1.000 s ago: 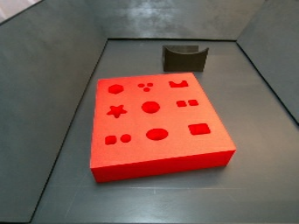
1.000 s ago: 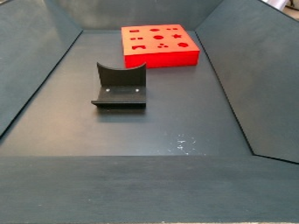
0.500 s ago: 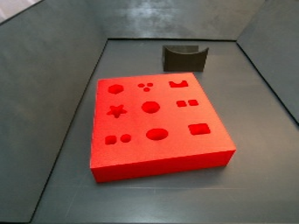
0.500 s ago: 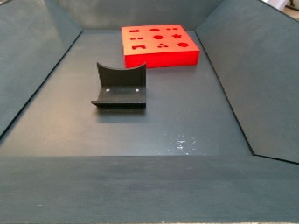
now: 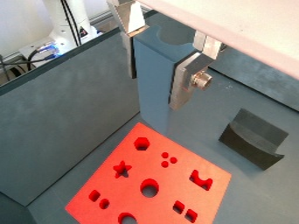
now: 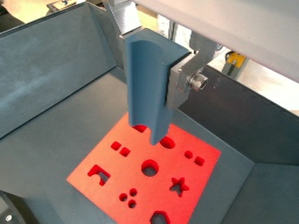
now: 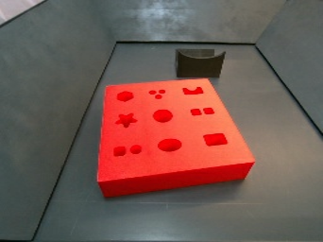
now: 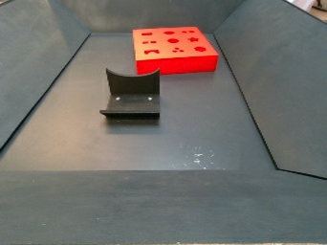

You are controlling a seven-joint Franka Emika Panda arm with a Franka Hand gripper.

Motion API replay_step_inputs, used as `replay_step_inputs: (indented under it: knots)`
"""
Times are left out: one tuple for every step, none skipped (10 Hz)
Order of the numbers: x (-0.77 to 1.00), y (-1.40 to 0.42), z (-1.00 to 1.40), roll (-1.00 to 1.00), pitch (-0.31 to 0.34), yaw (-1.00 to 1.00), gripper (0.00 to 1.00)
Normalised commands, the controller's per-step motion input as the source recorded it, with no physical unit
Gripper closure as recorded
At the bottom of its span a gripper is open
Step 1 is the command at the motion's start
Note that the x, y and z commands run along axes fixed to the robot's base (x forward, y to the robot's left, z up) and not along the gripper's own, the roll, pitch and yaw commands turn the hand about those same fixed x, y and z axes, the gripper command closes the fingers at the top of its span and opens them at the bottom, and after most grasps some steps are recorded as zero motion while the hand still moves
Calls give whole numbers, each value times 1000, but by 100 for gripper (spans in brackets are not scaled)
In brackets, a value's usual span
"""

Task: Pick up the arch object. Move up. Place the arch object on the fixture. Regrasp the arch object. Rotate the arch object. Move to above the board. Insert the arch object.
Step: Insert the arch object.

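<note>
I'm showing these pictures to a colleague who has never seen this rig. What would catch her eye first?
First the board, a bright red slab full of shape holes lying on the dark grey floor. Next, in both wrist views, the gripper hangs high above the board, shut on the arch object, a slate blue block pointing down. The dark fixture stands alone on the floor, apart from the board.

The gripper [image 6: 158, 70] has flat silver finger plates fastened by a screw.

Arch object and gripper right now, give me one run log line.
gripper: high above board, out of both side views | jaws: shut on arch object | arch object: hanging upright | fixture: empty | insertion: not yet done
</note>
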Motion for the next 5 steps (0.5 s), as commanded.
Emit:
replay_step_inputs:
  knots:
    - [314, 214, -560, -156, -41, 54, 100]
    - [797, 557, -734, -64, 0, 166, 100]
    - [914, 623, -769, -54, 0, 80, 100]
    - [1000, 620, -800, -69, 0, 0, 100]
    - [1000, 611, -786, -61, 0, 0, 100]
